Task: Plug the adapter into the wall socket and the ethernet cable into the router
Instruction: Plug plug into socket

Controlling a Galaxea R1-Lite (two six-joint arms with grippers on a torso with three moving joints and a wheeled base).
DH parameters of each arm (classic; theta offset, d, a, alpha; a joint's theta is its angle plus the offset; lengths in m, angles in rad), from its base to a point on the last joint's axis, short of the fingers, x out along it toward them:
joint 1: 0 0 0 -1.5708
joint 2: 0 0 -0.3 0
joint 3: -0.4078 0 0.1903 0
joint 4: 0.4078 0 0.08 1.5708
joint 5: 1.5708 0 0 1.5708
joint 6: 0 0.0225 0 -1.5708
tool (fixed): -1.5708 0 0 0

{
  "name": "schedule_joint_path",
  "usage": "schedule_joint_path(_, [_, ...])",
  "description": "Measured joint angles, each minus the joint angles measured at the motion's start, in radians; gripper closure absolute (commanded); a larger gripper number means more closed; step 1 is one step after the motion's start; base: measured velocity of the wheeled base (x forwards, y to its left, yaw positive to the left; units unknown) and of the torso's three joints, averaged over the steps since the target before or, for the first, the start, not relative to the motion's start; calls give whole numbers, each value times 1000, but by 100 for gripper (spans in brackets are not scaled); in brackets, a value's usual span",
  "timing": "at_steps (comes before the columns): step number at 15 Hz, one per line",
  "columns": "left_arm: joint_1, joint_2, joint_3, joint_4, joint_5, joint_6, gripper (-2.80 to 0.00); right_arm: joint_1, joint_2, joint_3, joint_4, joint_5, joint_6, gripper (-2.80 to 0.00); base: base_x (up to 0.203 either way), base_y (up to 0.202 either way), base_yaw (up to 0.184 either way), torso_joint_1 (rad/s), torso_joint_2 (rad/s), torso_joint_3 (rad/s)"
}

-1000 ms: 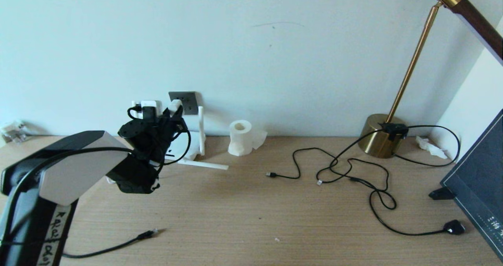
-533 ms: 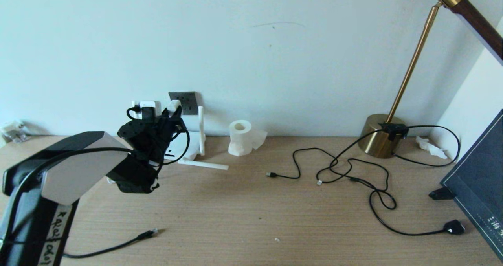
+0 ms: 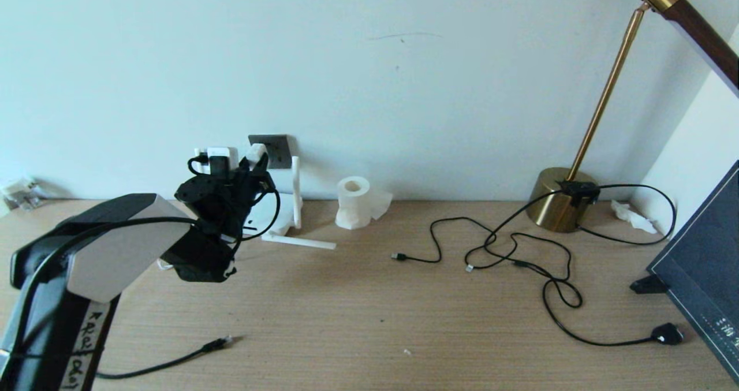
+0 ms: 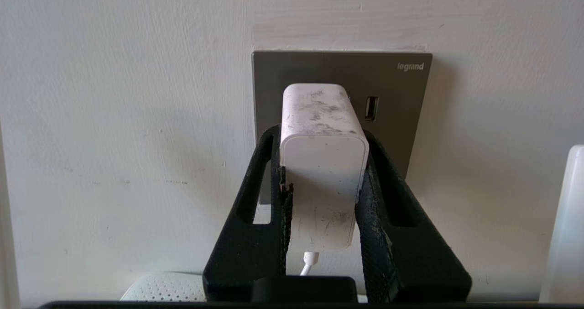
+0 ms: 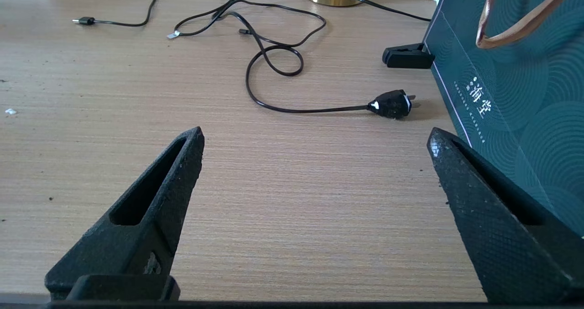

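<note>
Looking down from my head, I see a white tissue roll (image 3: pixel 353 201) against the wall and loose thin black USB cables (image 3: pixel 491 246) by the brass lamp base (image 3: pixel 559 199). The black ethernet cable (image 3: pixel 173 361) lies on the wooden desk (image 3: pixel 369 316), well apart from the white router (image 3: pixel 276 216) with stick antennas under the dark grey wall socket (image 3: pixel 276 150). My left arm reaches up toward that plate.

At my left wrist, my left gripper (image 4: pixel 323 163) clamps the small white adapter (image 4: pixel 323 163) by its sides, its front against the socket face.

At my right wrist, my right gripper (image 5: pixel 315 135) hovers over the desk, fingers spread wide and empty, near a dark green box (image 5: pixel 515 85).
</note>
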Motion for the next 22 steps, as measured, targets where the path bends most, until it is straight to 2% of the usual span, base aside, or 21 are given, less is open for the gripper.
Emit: schedule_joint_path(22, [-17,3,0,1,3,0,0,0,0,0,0,0,-1,-280,0,0,0,0,0,0])
